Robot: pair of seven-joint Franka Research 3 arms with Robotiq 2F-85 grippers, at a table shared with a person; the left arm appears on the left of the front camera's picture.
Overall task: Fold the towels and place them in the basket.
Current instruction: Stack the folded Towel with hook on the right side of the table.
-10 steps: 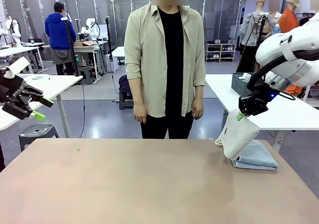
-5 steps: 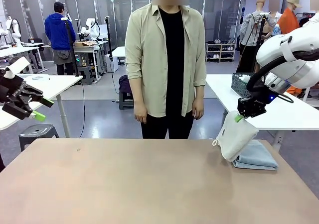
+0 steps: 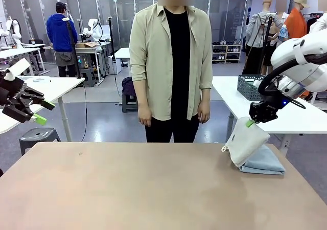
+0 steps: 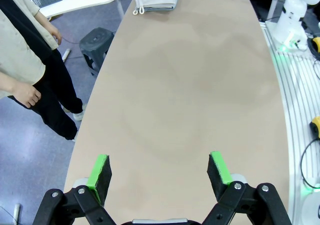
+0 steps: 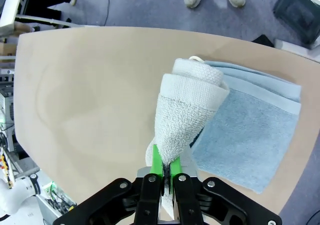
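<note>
Right gripper (image 5: pixel 165 171): pinched on folded cream terry towel (image 5: pixel 187 102), loopy nap, draped over flat blue-grey towel (image 5: pixel 250 135).
Left gripper (image 4: pixel 159 167): jaws spread, nothing between them.
Table (image 3: pixel 127 189): smooth tan.
Basket (image 3: pixel 252 87): dark mesh, far side table.

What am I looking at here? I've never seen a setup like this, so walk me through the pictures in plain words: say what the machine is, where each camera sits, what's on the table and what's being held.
These are two white robot arms working at a tan table, with a person standing at the far side, hands down.

The wide picture comes from a fixed camera between the arms. The other two come from cameras on each arm's wrist, looking along its two green-padded fingers.

The left gripper is open and holds nothing, out at the table's left end.

The right gripper is shut on a cream-white towel, pinching its top edge so it hangs down. Its lower part rests on a folded blue-grey towel lying near the table's right end.

A dark mesh basket sits on a white table behind.
</note>
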